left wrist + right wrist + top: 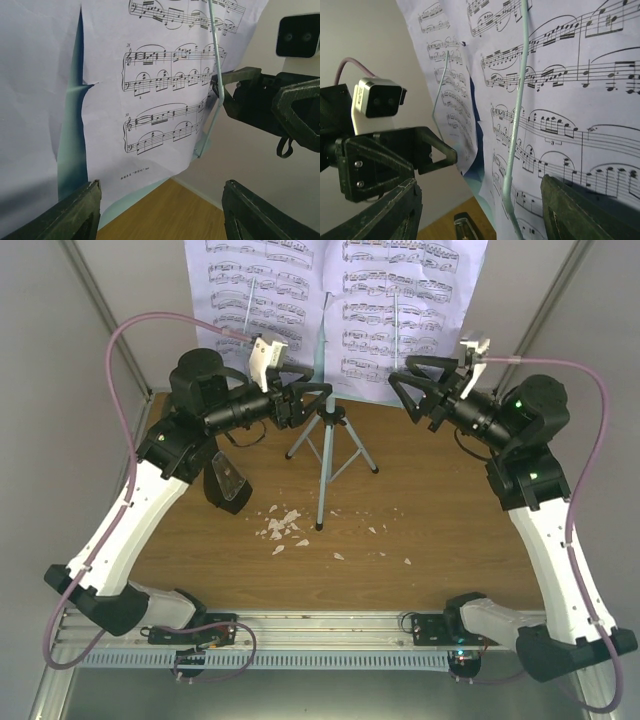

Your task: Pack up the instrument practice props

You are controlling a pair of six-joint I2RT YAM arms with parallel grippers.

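The light blue music stand (322,455) rises on its tripod at the table's middle. Lilac sheet-music pages (400,300) are spread across its desk. My left gripper (312,398) is open at the lower edge of the left page, next to the stand's post, with nothing between its fingers. My right gripper (402,392) is open at the lower right of the right page. In the right wrist view a pale blue retainer wire (517,110) runs down over the page (580,100) between my fingers (580,215). The black metronome (228,486) stands under my left arm.
Small white crumbs (283,527) are scattered on the wood in front of the tripod. Grey walls close in the back and sides. In the left wrist view the other gripper (255,100) is close beyond the page edge (150,100).
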